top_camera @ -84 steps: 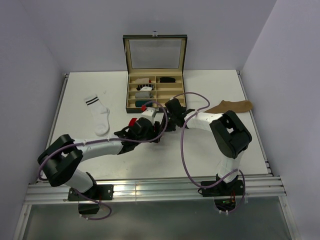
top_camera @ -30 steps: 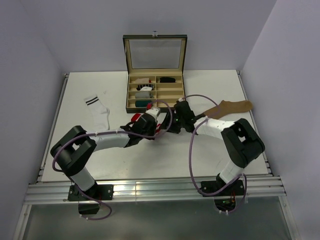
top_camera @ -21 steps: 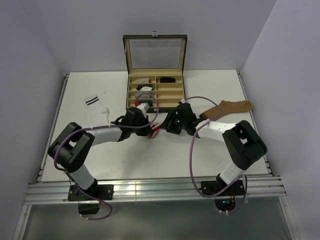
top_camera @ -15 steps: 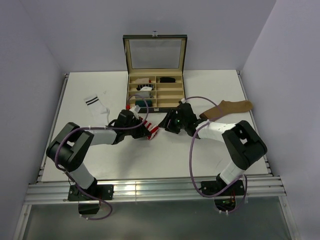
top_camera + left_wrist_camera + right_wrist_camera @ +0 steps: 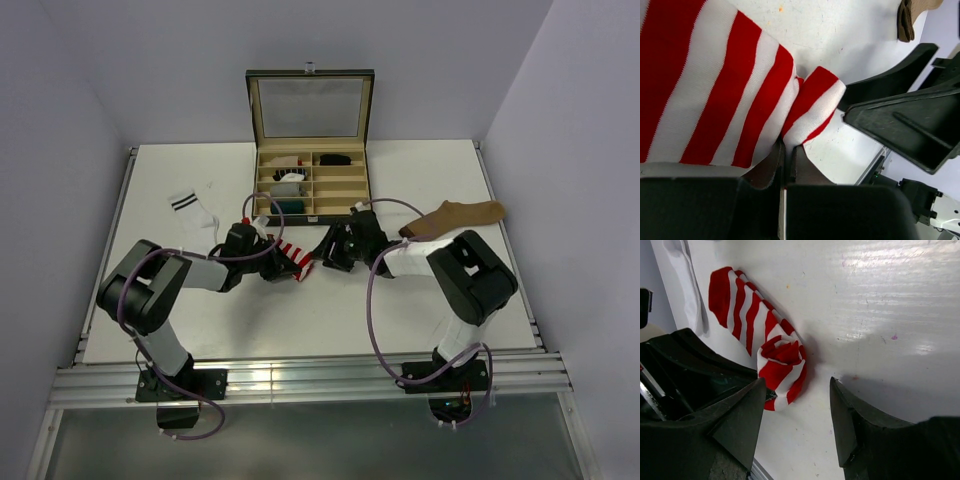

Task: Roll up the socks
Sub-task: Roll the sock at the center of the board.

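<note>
Red-and-white striped sock (image 5: 760,325) looks partly rolled: your left gripper (image 5: 786,155) pinches the curled end, right gripper (image 5: 797,390) sits wide, empty, so roll slow, tight.

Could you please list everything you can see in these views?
striped sock: one, red and white, mid-table, one end rolled
white sock: one, dark cuff stripes, flat at left
tan sock: one, brown, at right
box: one, black, lid open, at back
rolled bundles: about five, mixed colours, in box compartments
table: one, white
left fingers: black, shut on striped sock
right fingers: black, open beside the roll
</note>
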`<state>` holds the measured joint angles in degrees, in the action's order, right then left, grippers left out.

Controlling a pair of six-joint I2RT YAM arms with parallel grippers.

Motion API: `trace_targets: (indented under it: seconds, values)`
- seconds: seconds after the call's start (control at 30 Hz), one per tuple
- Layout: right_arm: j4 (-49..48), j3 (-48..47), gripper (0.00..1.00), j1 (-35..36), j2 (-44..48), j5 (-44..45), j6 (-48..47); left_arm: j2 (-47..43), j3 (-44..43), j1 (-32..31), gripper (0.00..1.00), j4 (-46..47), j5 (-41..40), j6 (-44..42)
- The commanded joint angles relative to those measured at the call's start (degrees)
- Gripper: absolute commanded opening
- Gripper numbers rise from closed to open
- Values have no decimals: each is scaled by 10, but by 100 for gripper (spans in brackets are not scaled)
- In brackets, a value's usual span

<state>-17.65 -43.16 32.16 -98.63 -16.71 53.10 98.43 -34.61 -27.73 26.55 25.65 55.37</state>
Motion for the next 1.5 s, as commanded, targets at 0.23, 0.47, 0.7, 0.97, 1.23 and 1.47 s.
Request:
trace_targets:
  seconds: [0.23, 0.47, 0.7, 0.97, 1.23, 1.47]
  values:
    - [-63, -28, 61, 17, -55, -19, 16, 47, 0, 9, 4, -43, -3, 1]
    - [-55, -47, 51, 16, -75, -13, 8, 55, -8, 10, 5, -52, -1, -2]
    - [-20, -54, 7, 16, -73, -3, -9, 39, -12, 10, 11, -67, -13, -18]
    - [103, -90, 0, 18, -44, 36, -47, -74, -40, -8, 42, -146, -114, -118]
    - [213, -148, 0, 36, -38, 74, -67, -176, -53, -139, 49, -169, -356, -278]
    - [245, -167, 0, 44, -52, 68, -63, -153, -65, -245, 53, -133, -488, -359]
